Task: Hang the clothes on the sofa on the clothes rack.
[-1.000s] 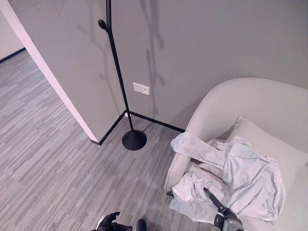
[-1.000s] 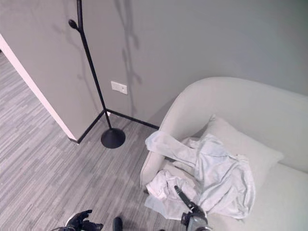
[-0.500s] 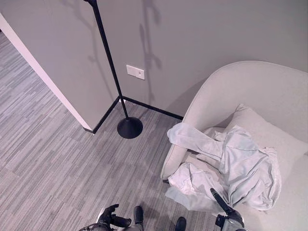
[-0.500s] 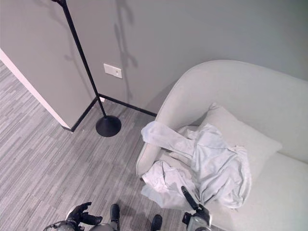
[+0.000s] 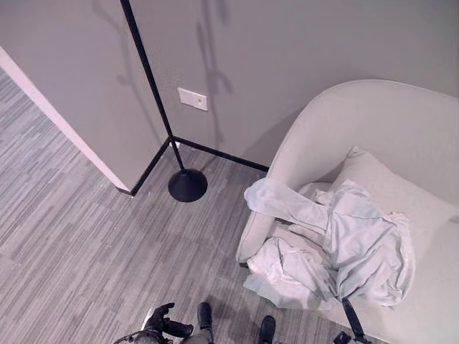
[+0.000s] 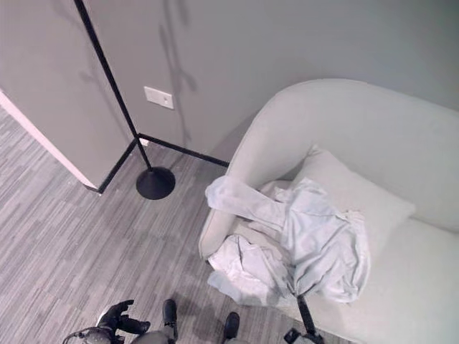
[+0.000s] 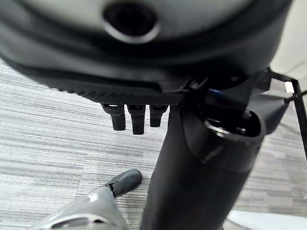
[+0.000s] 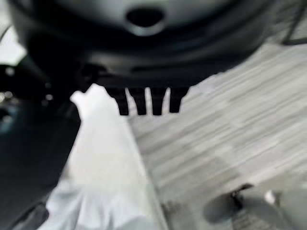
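A heap of pale blue clothes (image 5: 337, 247) lies on the light grey sofa (image 5: 373, 122), with one sleeve draped over the sofa's front arm. The black clothes rack (image 5: 147, 72) stands on its round base (image 5: 188, 186) by the wall corner, left of the sofa. My right hand (image 5: 350, 317) is low at the heap's near edge, one straight finger pointing up to the cloth. Its wrist view shows straight fingers (image 8: 144, 103) above white cloth (image 8: 100, 158). My left hand (image 5: 161, 326) hangs over the floor at the lower left, its fingers (image 7: 136, 120) relaxed and holding nothing.
A grey cushion (image 5: 401, 201) lies under the clothes. The grey wall behind the rack has a white socket (image 5: 192, 99) and a corner (image 5: 129, 188) with a black skirting. Striped grey carpet (image 5: 79, 236) stretches out to the left.
The camera has moved, so the whole scene has shifted. My right hand has slid from on top of the front of the heap to its lower right edge. The left hand stays put.
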Motion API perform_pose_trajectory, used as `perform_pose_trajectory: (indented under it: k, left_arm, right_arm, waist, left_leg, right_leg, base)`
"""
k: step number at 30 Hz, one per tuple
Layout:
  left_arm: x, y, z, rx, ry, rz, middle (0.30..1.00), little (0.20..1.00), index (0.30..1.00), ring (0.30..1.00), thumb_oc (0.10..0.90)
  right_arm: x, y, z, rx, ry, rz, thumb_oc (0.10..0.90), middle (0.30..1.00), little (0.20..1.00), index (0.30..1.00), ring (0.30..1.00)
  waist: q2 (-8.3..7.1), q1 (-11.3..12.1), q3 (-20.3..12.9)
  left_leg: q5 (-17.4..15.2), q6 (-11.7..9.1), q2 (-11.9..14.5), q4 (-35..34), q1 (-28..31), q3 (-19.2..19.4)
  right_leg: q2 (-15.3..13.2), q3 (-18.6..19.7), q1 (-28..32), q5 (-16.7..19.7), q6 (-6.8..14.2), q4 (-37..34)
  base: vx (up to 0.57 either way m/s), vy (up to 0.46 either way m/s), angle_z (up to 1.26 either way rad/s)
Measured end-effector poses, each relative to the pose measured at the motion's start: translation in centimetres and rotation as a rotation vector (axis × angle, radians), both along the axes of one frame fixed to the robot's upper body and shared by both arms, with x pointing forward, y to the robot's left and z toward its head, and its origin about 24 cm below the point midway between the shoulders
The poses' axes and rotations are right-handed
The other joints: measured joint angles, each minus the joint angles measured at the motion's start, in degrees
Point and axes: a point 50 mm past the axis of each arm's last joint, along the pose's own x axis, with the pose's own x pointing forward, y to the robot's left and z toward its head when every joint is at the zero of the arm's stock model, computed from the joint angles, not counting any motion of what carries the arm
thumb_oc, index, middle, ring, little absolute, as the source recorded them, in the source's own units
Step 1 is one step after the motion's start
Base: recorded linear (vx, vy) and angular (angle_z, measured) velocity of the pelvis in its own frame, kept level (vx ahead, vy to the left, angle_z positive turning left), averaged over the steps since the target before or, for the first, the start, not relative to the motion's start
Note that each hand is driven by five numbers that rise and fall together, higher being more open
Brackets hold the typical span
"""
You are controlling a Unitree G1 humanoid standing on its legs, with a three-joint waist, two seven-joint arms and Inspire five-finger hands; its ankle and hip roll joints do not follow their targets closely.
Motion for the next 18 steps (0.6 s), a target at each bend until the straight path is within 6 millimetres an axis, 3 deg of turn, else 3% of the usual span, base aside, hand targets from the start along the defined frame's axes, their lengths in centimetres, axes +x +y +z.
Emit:
perform_pose_trajectory:
  k: [5, 8, 10, 11, 13, 14, 16, 18]
  left_arm:
    - [0.4, -0.3, 0.1, 0.002, -0.005, -0.040, 0.900, 0.900, 0.900, 0.900, 0.800]
    - [1.9, -1.3, 0.5, 0.019, -0.035, -0.183, 0.900, 0.900, 0.900, 0.900, 0.800]
    - [3.5, -2.3, 1.0, 0.002, -0.095, -0.227, 0.900, 0.900, 0.900, 0.900, 0.800]
    - [3.4, -2.1, 1.0, 0.005, -0.090, -0.218, 0.900, 0.900, 0.900, 0.900, 0.800]
    - [5.2, -2.4, 1.8, 0.003, -0.153, -0.229, 0.900, 0.900, 0.900, 0.900, 0.800]
    - [6.2, -2.5, 2.2, 0.003, -0.183, -0.237, 0.900, 0.900, 0.900, 0.900, 0.800]
    - [7.0, -2.7, 2.7, 0.003, -0.214, -0.244, 0.900, 0.900, 0.900, 0.900, 0.800]
    - [7.3, -2.7, 2.8, 0.005, -0.219, -0.251, 0.900, 0.900, 0.900, 0.900, 0.800]
  right_arm:
    - [-1.6, -0.6, 0.0, -0.006, 0.039, -0.046, 0.800, 0.900, 0.900, 0.900, 0.900]
    - [1.7, -0.9, 0.7, -0.023, -0.040, 0.025, 0.800, 0.900, 0.900, 0.900, 0.900]
    - [6.9, -1.7, 2.6, -0.066, -0.199, 0.077, 0.800, 0.900, 0.900, 0.900, 0.900]
    - [8.4, -1.6, 3.3, -0.066, -0.239, 0.090, 0.800, 0.900, 0.900, 0.900, 0.900]
    - [13.5, -2.9, 6.6, -0.132, -0.358, 0.155, 0.800, 0.900, 0.900, 0.900, 0.900]
    - [15.0, -3.5, 7.9, -0.159, -0.399, 0.173, 0.800, 0.900, 0.900, 0.900, 0.900]
    - [16.8, -3.4, 9.3, -0.169, -0.434, 0.175, 0.800, 0.900, 0.900, 0.900, 0.900]
    - [16.5, -3.3, 9.0, -0.171, -0.398, 0.186, 0.800, 0.900, 0.900, 0.900, 0.900]
  waist:
    - [-0.23, -0.67, 0.09]
    - [0.79, -0.40, 0.62]
    - [2.80, -0.21, 2.92]
    - [3.15, 0.46, 3.32]
    - [4.83, 1.53, 7.77]
    - [5.58, 2.36, 9.62]
    - [5.83, 3.07, 11.24]
    - [5.71, 3.18, 11.32]
  left_leg:
    - [0.00, 0.00, 0.46, 0.00, 0.15, 0.99]
    - [0.27, -0.16, 0.67, 0.13, -1.78, 1.20]
    - [0.74, 0.10, 0.60, 0.89, -3.47, 1.07]
    - [0.73, 0.10, 0.65, 0.87, -3.61, 1.04]
    - [1.50, 0.33, 0.64, 1.11, -6.47, 0.42]
    - [1.80, 0.43, 0.66, 1.06, -7.34, -0.06]
    - [1.83, 0.42, 0.61, 0.83, -7.95, -0.24]
    - [1.82, 0.43, 0.51, 0.74, -7.92, -0.29]
  right_leg:
    - [0.08, 1.29, -0.44, 0.14, -0.16, -0.02]
    - [0.26, 1.61, -2.45, 0.63, -0.19, -0.02]
    - [0.13, 1.53, -3.71, 1.69, -0.36, -0.01]
    - [0.19, 1.47, -3.87, 1.66, -0.36, -0.01]
    - [0.23, 1.02, -6.30, 2.15, -0.48, -0.01]
    - [0.28, 0.48, -6.94, 2.33, -0.60, 0.00]
    - [0.23, 0.11, -7.50, 2.32, -0.60, -0.01]
    - [0.13, 0.09, -7.40, 2.32, -0.60, 0.00]
  base:
    - [-0.01, -0.016, -0.13]
    - [-0.05, -0.005, -0.05]
    - [-0.06, -0.002, 0.03]
    - [-0.07, -0.013, 0.05]
    - [-0.05, -0.011, 0.13]
    - [-0.02, 0.007, 0.20]
    - [0.00, 0.013, 0.10]
    - [0.01, 0.003, 0.04]
